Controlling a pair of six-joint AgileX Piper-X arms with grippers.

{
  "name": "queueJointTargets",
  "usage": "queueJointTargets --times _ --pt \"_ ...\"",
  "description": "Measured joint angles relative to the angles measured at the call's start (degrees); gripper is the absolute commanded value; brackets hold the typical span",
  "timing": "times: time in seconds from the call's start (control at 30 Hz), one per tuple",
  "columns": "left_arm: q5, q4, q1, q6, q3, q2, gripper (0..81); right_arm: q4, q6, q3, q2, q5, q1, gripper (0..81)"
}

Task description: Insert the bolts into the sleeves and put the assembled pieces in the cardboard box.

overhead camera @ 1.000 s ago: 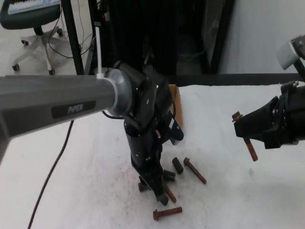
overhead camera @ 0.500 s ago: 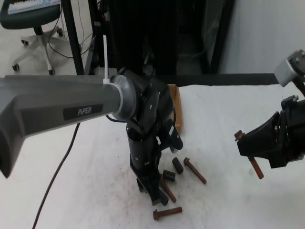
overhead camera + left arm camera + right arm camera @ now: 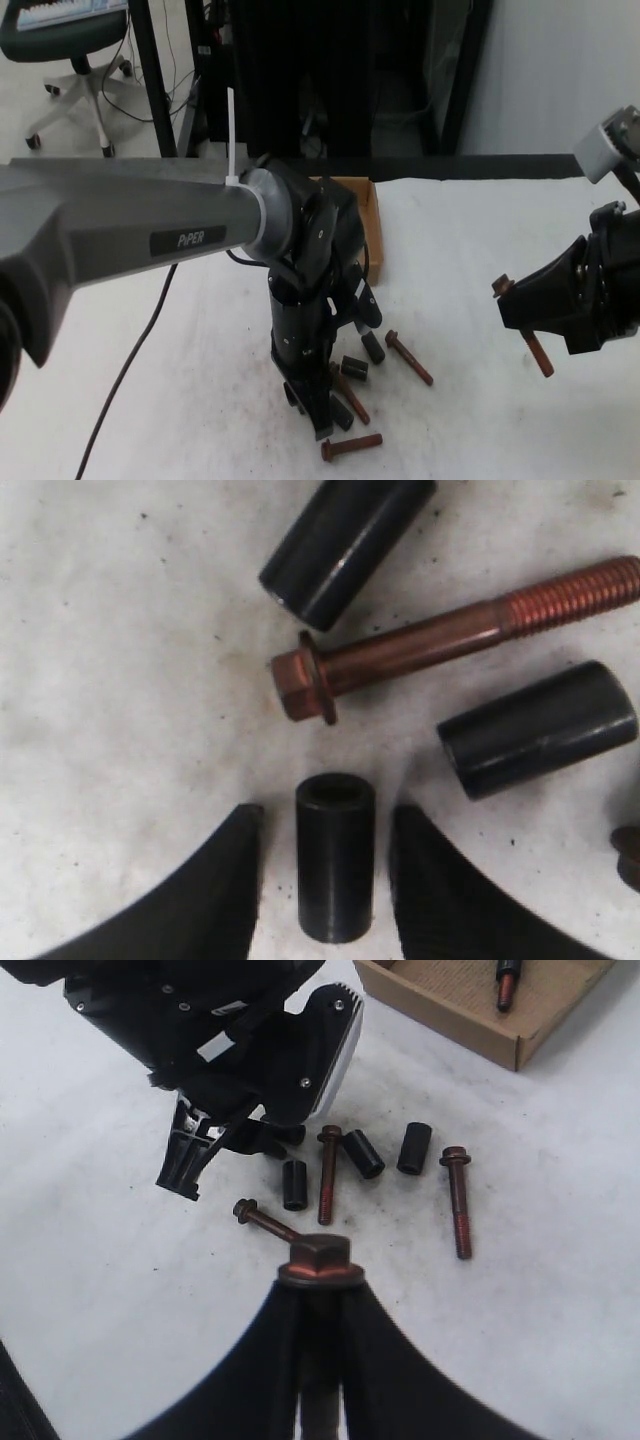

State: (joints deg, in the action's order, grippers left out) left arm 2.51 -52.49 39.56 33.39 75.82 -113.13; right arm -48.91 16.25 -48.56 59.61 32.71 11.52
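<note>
Bolts (image 3: pixel 457 1200) loose: 3 | sleeves (image 3: pixel 414 1148) loose: 4 | left gripper (image 3: pixel 328 860) fingers apart | right gripper (image 3: pixel 320 1295) clamps fourth bolt (image 3: pixel 320 1258)

The black left arm (image 3: pixel 300 310) hides the left side of the brown cardboard box (image 3: pixel 373 225). The shank of the copper-coloured hex bolt (image 3: pixel 320 1258) is largely hidden between the black fingers (image 3: pixel 390 1360) of the right gripper (image 3: pixel 320 1295). Another copper bolt head (image 3: pixel 628 852) is cut off by the left wrist view's edge.

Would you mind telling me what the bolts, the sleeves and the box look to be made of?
Bolts: probably steel, coppery-brown finish, cut threads, hex heads. Sleeves: smooth black tubes with faint sheen; metal or plastic, unclear. Box: plain brown cardboard.
</note>
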Motion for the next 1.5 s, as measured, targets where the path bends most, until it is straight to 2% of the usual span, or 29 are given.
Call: queueJointTargets --times 0.87,0.93,1.0,1.03,1.07,1.5 --pt "0.1 1.8 0.0 0.0 0.0 0.0 38.8 0.0 0.0 0.0 0.0 0.0 0.0 0.8" --pt "0.1 1.8 0.0 0.0 0.0 0.0 33.8 0.0 0.0 0.0 0.0 0.0 0.0 0.8" --pt "0.1 1.9 0.0 0.0 0.0 0.0 20.6 0.0 0.0 0.0 0.0 0.0 0.0 0.8" --pt "-0.1 2.0 0.0 0.0 0.0 0.0 8.3 0.0 0.0 0.0 0.0 0.0 0.0 0.8" --pt "-0.1 2.0 0.0 0.0 0.0 0.0 0.9 0.0 0.0 0.0 0.0 0.0 0.0 0.8" --pt "3.3 1.1 0.0 0.1 -0.2 3.4 0.3 1.8 0.0 0.0 0.0 -0.1 0.0 0.8"
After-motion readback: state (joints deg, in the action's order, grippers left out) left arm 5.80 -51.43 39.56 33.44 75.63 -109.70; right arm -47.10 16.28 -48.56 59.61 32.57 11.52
